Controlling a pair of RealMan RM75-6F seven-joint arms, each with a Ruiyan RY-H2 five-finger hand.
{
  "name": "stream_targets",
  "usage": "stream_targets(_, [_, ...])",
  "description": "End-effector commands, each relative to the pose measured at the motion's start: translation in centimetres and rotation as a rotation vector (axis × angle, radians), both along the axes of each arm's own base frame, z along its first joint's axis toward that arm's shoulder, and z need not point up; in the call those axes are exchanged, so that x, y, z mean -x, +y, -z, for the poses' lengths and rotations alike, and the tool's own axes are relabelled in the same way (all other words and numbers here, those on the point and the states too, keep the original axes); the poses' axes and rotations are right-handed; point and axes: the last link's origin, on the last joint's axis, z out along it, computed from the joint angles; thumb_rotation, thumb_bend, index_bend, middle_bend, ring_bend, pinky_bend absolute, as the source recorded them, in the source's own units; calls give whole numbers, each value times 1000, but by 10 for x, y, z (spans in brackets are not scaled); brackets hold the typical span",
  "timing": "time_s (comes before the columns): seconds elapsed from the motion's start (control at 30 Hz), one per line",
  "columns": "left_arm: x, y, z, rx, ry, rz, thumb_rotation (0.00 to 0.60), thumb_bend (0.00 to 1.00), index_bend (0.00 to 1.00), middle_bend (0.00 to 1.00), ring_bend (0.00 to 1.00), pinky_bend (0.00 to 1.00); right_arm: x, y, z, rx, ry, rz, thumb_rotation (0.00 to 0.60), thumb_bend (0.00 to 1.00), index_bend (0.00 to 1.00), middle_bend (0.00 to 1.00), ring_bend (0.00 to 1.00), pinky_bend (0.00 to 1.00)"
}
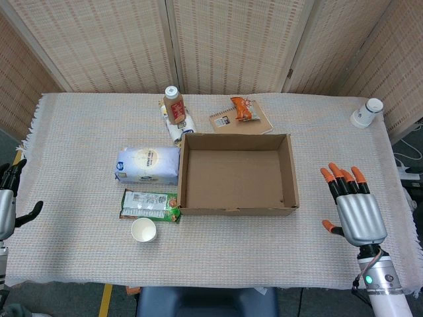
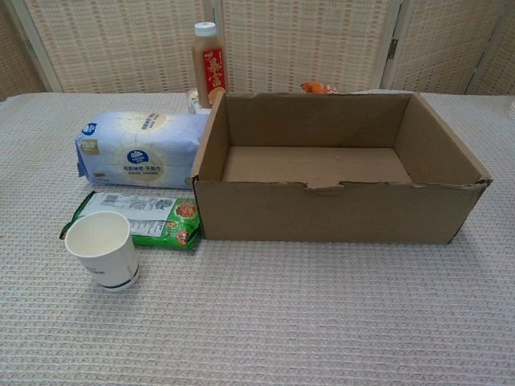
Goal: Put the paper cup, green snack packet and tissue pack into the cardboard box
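paper cup (image 2: 100,248), near table's front edge: light, crushable, grip mid-wall gently. green snack packet (image 2: 145,219): slippery. tissue pack (image 2: 138,149): soft. my right hand (image 1: 353,206) spread, empty; left hand (image 1: 10,201) unclear.

Standing upright behind the box's far left corner: a brown drink bottle (image 1: 173,104) with a white cap. Lying beside it, a spiral notebook (image 1: 240,120) carrying an orange snack packet (image 1: 242,109). Standing upright near the far right edge of the cloth-covered worktop (image 1: 79,165): a white cup (image 1: 366,113).
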Motion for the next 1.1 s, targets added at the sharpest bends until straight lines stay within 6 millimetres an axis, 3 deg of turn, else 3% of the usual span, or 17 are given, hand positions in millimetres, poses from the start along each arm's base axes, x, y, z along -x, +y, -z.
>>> stream_targets(0.03, [-1,1,1,-1,1,2,600,258,66,142,64,278,0,0,0,1,-1,0,600,73,65,0,0,0])
stream_targets(0.63, [-29,-5,14,82,4,27,600,258,86,153,70,285,-6,5,-1,-9,-23,-19,600,73,66,0,0,0])
stream_targets(0.93, [-42,-19,36,192,-45,55,600,257,95,172,98,295,-7,5,3,-26,-26,-21,600,73,70,0,0,0])
stream_targets(1.1, [-62,-31,78,325,12,139,600,258,95,181,99,295,-6,5,1,-18,-29,-17,600,73,70,0,0,0])
